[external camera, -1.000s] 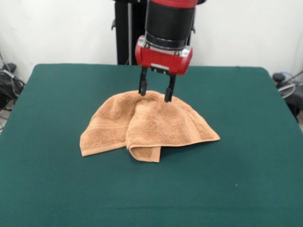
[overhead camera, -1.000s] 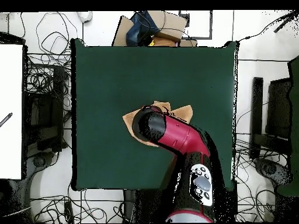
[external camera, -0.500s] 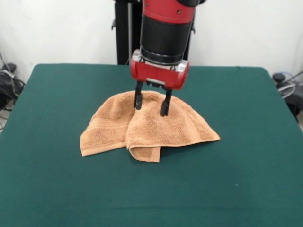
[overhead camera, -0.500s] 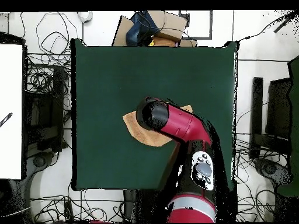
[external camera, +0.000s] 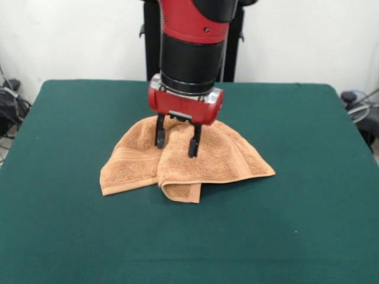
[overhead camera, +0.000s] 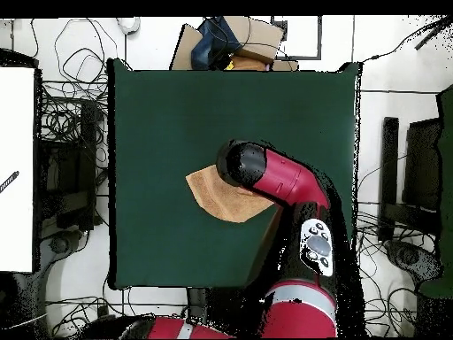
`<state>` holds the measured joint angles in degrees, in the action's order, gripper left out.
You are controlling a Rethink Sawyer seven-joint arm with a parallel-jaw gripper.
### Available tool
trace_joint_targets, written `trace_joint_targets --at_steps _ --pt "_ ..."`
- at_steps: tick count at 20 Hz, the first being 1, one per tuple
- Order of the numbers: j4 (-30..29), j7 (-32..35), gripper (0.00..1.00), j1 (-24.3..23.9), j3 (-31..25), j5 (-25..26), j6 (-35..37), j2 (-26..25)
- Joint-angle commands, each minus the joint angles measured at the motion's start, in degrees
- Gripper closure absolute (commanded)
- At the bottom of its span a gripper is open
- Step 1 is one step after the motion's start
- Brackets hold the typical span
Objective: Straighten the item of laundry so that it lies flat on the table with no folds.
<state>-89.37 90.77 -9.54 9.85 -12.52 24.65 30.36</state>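
While folded, towel point(external camera: 189, 157) mid-table point(external camera: 71, 236) | fingers point(external camera: 159, 133) spread, well above it

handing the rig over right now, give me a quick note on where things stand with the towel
Hand: open, empty, fingers straddling the middle of the towel, tips well above the cloth; no contact.
Towel: near the centre of the table, bunched, raised in the middle, with one layer folded over the front and a tucked corner at the front edge. In the overhead view the arm covers only the right part of it, with a tan part showing.
Done: nothing flattened yet.
Left: grasp an edge or corner, pull the folds out, spread it flat.
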Motion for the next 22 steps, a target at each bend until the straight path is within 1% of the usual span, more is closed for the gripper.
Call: trace_joint_targets --at_steps 1,4,9,17,22 --pt "0.0 8.0 0.0 -2.3 -4.2 -0.1 1.9 -1.3" --pt "-2.1 7.9 0.0 -2.7 -4.5 0.5 -0.2 -1.0" --pt "-1.6 7.7 0.0 -1.6 -3.4 1.6 1.3 -1.5" --pt "-3.3 9.2 0.0 0.1 -3.3 1.5 -1.7 -1.9" --pt "-3.7 8.8 0.0 -0.2 -4.2 1.6 -2.9 -2.6"
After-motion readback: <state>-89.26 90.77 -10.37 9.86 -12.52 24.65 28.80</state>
